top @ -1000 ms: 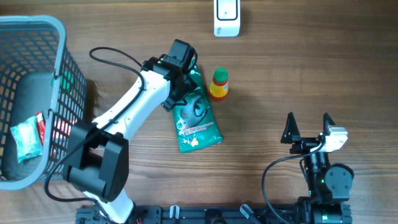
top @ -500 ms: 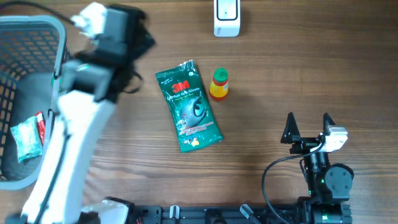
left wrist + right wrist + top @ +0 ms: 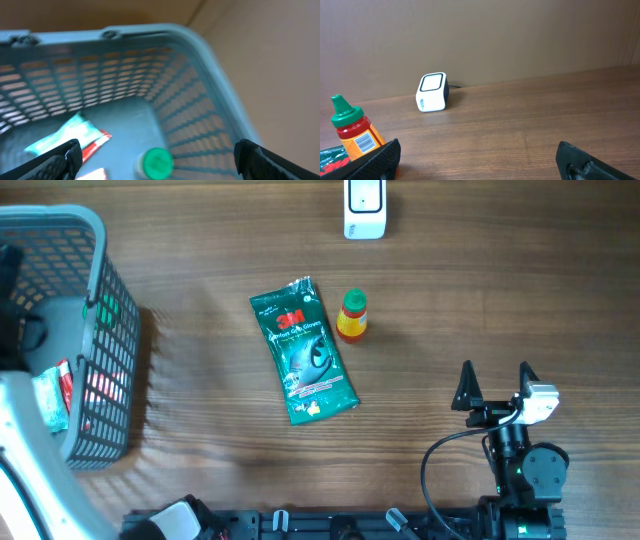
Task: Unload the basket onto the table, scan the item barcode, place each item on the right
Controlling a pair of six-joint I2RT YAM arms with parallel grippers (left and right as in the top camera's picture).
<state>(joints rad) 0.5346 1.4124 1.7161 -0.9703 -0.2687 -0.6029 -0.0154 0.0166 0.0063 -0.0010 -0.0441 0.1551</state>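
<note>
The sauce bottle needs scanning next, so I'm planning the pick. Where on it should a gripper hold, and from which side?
Probably the round body of the sauce bottle, below its green cap. It stands upright, so a level approach from the robot's right suits: the green pouch lies close on its left, and the open right gripper faces that free side.

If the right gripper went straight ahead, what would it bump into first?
Probably nothing on the table. The right gripper points over bare wood, to the right of the white scanner and the sauce bottle. Only the brown wall behind lies ahead, though depth is unclear.
</note>
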